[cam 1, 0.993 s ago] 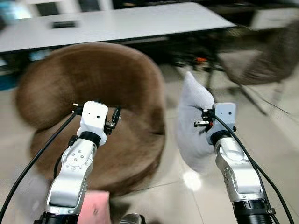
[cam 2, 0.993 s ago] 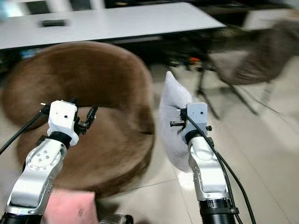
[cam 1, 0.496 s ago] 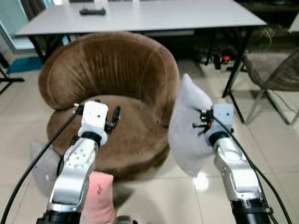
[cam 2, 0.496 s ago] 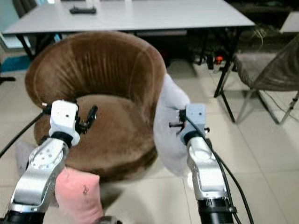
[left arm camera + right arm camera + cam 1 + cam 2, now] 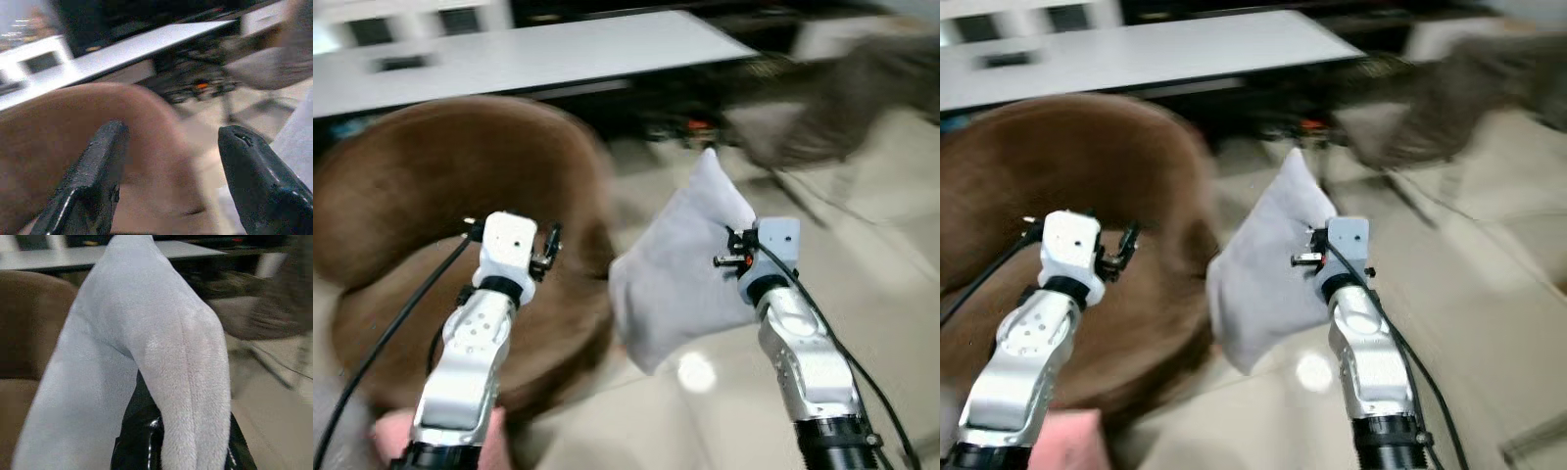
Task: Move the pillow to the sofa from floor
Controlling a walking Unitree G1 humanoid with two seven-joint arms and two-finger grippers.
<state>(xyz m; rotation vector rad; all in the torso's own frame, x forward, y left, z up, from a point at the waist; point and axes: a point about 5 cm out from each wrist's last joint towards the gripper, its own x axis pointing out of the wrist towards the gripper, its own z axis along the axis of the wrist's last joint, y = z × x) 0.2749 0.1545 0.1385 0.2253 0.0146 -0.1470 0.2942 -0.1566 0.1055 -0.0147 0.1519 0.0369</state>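
Right gripper (image 5: 732,257): my fingers clamped on the grey pillow (image 5: 680,274), held in the air above the floor (image 5: 862,264), just beside the brown sofa (image 5: 431,206). Left gripper (image 5: 168,161): fingers wide, empty, over the sofa seat.

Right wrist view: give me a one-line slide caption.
Right hand clamps the grey pillow aloft, brown sofa alongside and a white table behind.
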